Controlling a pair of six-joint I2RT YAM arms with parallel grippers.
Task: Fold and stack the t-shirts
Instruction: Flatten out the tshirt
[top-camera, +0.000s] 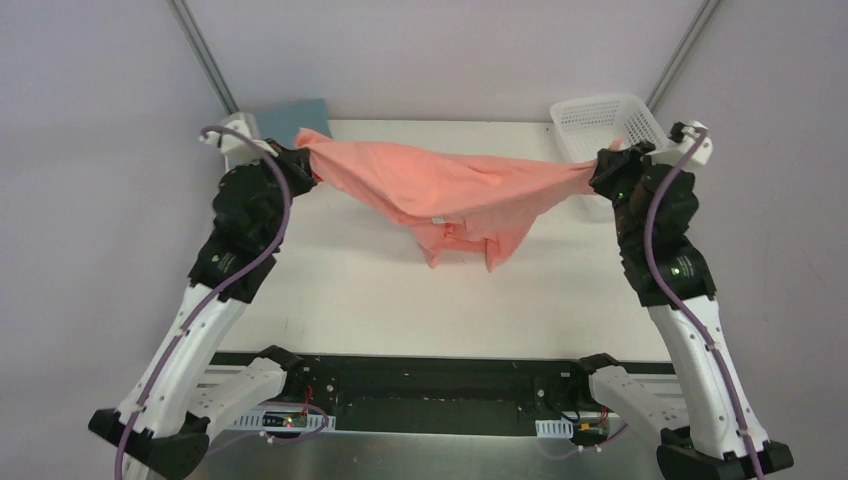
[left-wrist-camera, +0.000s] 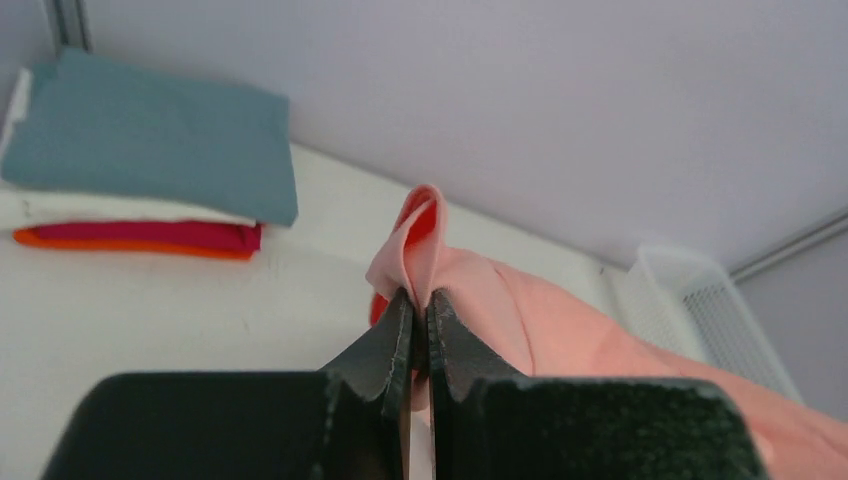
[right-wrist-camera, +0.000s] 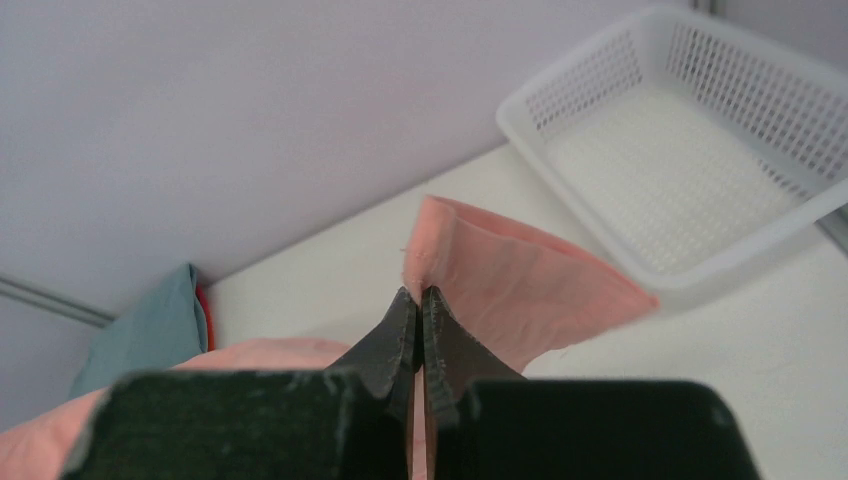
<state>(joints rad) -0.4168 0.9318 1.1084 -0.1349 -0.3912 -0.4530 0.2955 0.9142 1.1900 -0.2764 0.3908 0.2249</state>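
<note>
The salmon-pink t-shirt (top-camera: 450, 190) hangs stretched between my two grippers above the table, its middle sagging low. My left gripper (top-camera: 312, 172) is shut on the shirt's left end; the pinched cloth (left-wrist-camera: 425, 250) sticks up past the fingertips. My right gripper (top-camera: 595, 175) is shut on the right end, with a cloth flap (right-wrist-camera: 500, 275) beyond the tips. A stack of folded shirts stands at the back left corner: grey-blue on top (left-wrist-camera: 150, 140), then white (left-wrist-camera: 100, 210), red (left-wrist-camera: 150, 235) and orange (left-wrist-camera: 120, 245). Only the grey-blue one (top-camera: 295, 112) shows from above.
A white plastic lattice basket (top-camera: 605, 125) stands at the back right corner of the white table (top-camera: 350, 290), just behind my right gripper; it shows in the right wrist view (right-wrist-camera: 690, 130) with nothing inside. Two metal frame posts rise at the back.
</note>
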